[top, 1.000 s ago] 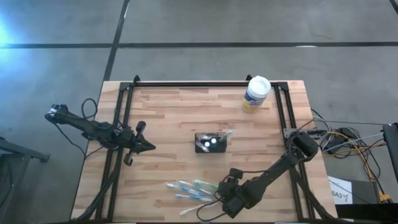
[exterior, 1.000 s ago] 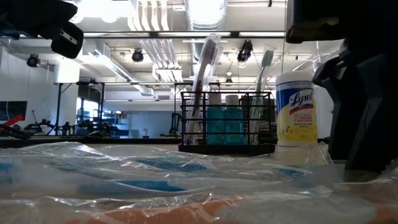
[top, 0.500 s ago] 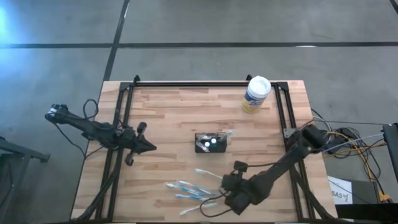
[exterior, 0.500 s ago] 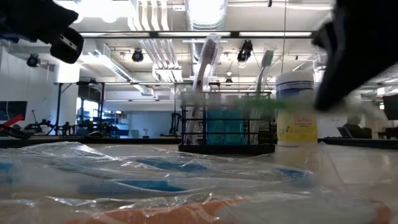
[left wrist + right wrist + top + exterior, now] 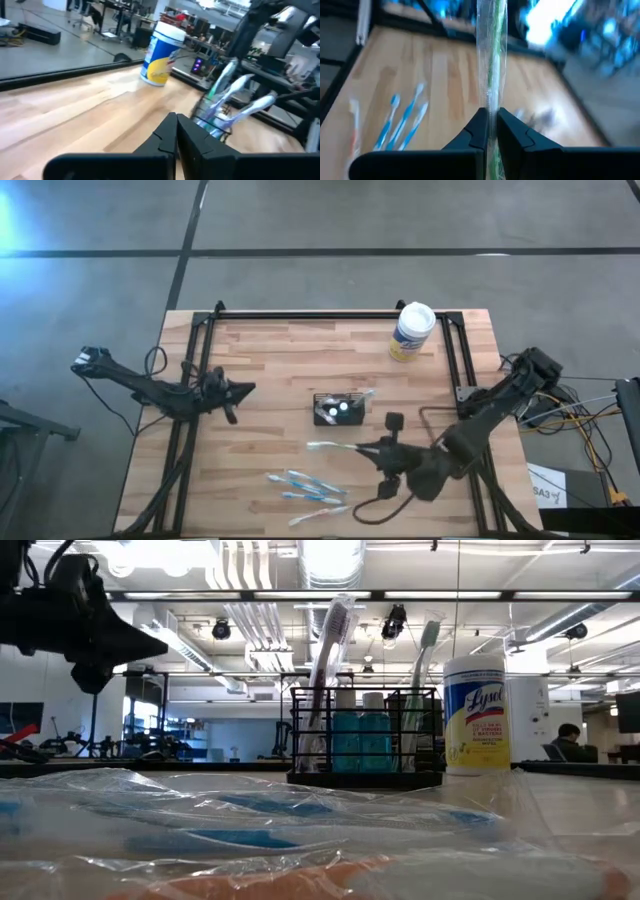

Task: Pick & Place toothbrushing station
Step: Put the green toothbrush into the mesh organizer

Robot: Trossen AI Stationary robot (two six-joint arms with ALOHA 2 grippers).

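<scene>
The toothbrushing station [image 5: 340, 409] stands mid-counter [image 5: 270, 370], between both arms, just beyond the right fingers [image 5: 365, 447]. These are closed on a wrapped green toothbrush [image 5: 330, 446]. The left fingers [image 5: 248, 389] are closed, holding nothing. Loose wrapped toothbrushes [image 5: 305, 485] lie beside the right fingers.

A pale wooden worktop [image 5: 270, 370] with a black metal frame round its edges fills the middle of the overhead frame. Near its centre stands a small black toothbrush holder [image 5: 340, 409] with brushes and two white-capped bottles in it. In the upper right sits a white-lidded, yellow-labelled wipes canister [image 5: 411, 332]. Toward the lower middle lie several wrapped blue toothbrushes [image 5: 303, 486], close together.
</scene>
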